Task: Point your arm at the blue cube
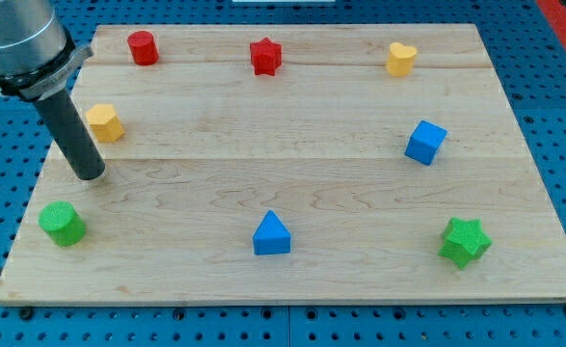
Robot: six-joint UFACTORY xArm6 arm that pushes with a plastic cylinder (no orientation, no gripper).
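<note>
My tip (pixel 90 176) is resting on the counter (pixel 292 125) at its 9 o'clock edge, just below the yellow block (pixel 104 122) and above the green cylinder (pixel 62 224). The blue cube (pixel 425 143) is sitting well apart at 3 o'clock. The blue triangular block (pixel 271 234) is lying at 6 o'clock. No claw is showing, only the rod.

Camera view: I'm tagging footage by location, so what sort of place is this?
Probably a robotics lab bench: a pale wooden board on a blue perforated metal table, scattered small coloured blocks, and my tip on the board.
</note>
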